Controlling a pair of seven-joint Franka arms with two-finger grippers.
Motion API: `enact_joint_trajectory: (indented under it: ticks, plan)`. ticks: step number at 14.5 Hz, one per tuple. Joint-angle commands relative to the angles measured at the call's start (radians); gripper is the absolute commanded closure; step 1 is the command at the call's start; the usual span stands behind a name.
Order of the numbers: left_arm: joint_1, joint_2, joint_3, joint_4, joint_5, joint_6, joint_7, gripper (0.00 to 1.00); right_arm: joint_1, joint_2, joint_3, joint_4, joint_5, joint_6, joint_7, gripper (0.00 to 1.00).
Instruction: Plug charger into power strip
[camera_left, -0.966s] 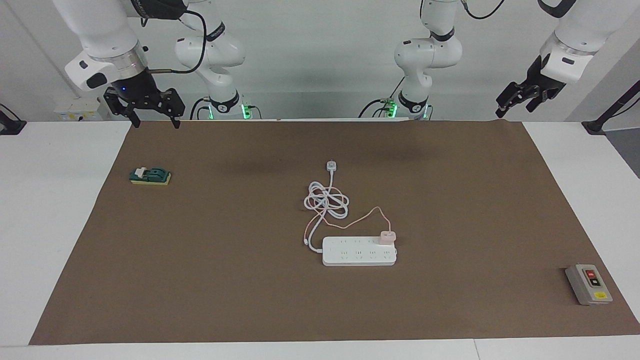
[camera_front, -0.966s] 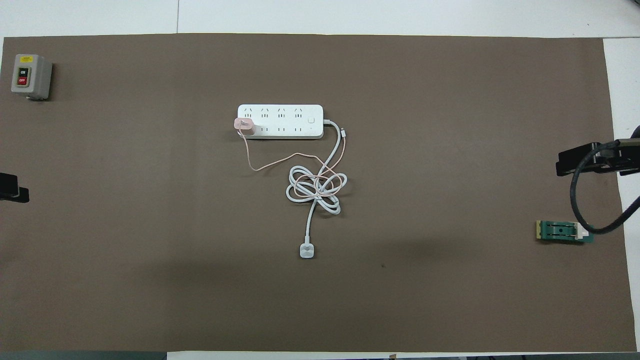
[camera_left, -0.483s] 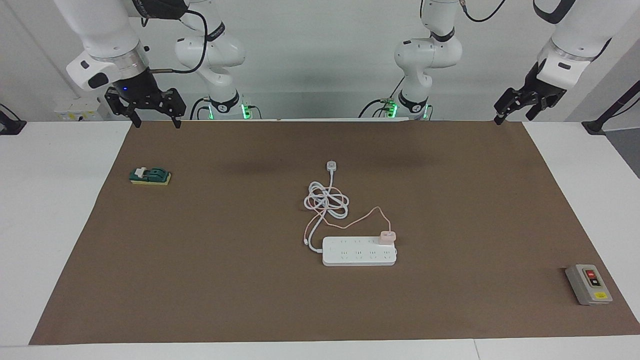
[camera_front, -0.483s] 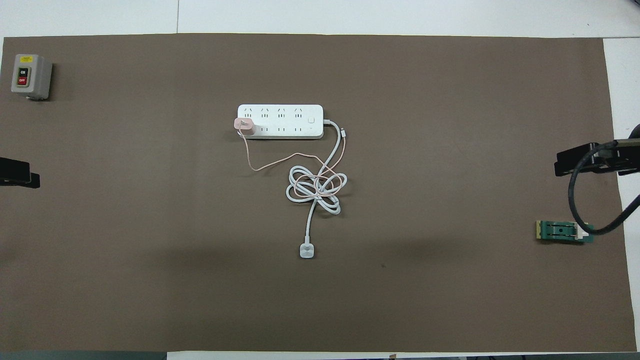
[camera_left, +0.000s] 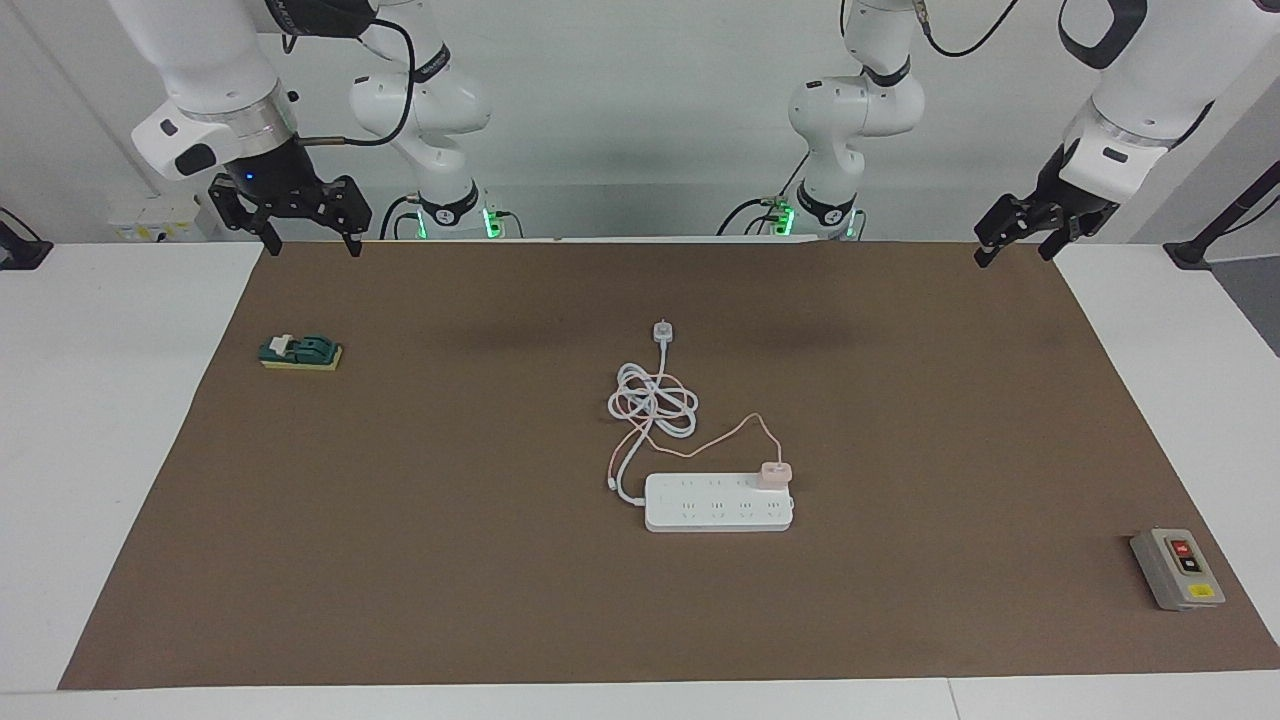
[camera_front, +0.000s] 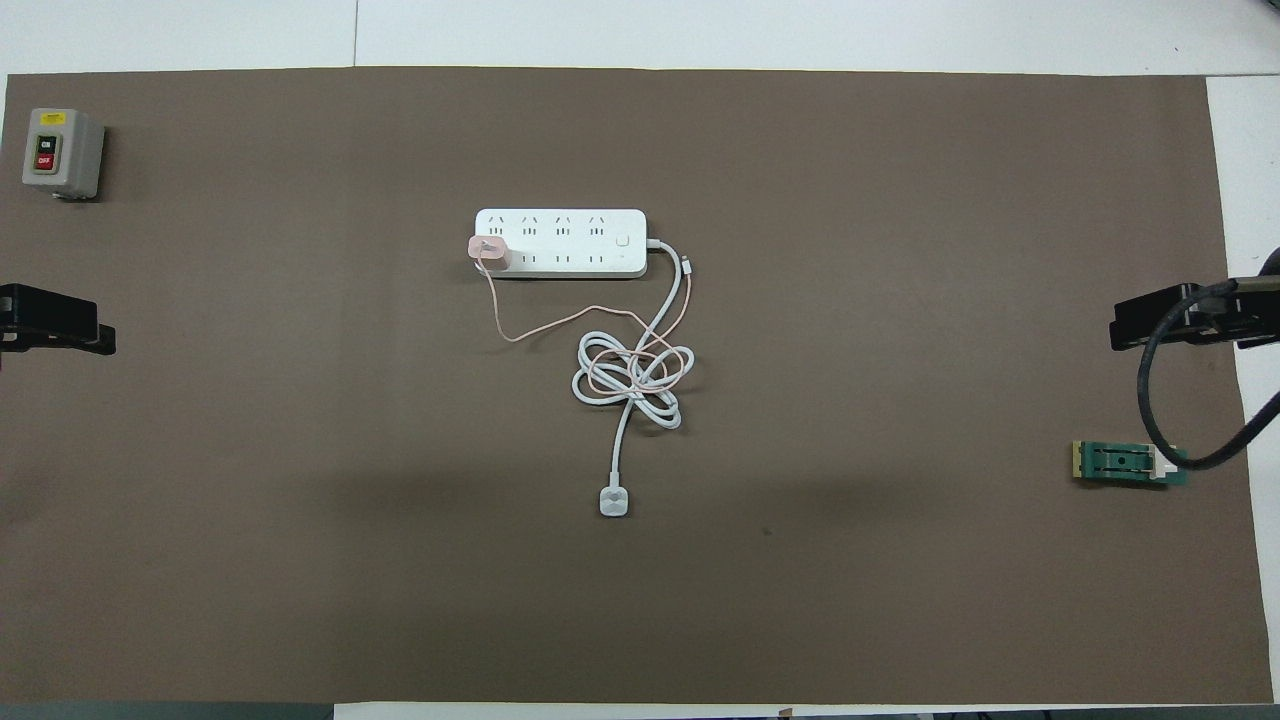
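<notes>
The white power strip (camera_left: 715, 505) (camera_front: 570, 240) lies flat mid-mat. The pale-pink charger (camera_left: 775, 472) (camera_front: 488, 252) stands upright on the strip, at the end toward the left arm's end of the table, in the socket row nearer the robots. Its thin pink cable (camera_left: 735, 432) runs into the coil. My left gripper (camera_left: 1015, 252) (camera_front: 70, 330) is open and empty, raised over the mat's edge at the left arm's end. My right gripper (camera_left: 310, 245) (camera_front: 1150, 325) is open and empty, over the mat's edge at the right arm's end.
The strip's thick white cord (camera_left: 652, 405) lies coiled nearer the robots and ends in a small white plug (camera_left: 662, 330) (camera_front: 614, 500). A grey switch box (camera_left: 1177, 568) (camera_front: 60, 152) sits toward the left arm's end. A green block (camera_left: 300, 352) (camera_front: 1125, 463) lies under the right gripper's cable.
My left gripper has moved inward from off the mat's edge to over it. The right gripper, the charger and the strip have not moved.
</notes>
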Motion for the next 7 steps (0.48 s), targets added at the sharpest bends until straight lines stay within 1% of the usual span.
enact_joint_trajectory:
  ticks: [1,7]
  plan:
    - [-0.007,0.047,0.010,0.045,-0.004,-0.018,0.014,0.00,-0.003,-0.015,0.003,-0.012,0.016,0.014,0.005,0.00]
    - [-0.009,0.032,0.010,0.035,-0.005,-0.027,0.017,0.00,-0.003,-0.015,0.003,-0.012,0.016,0.012,0.003,0.00]
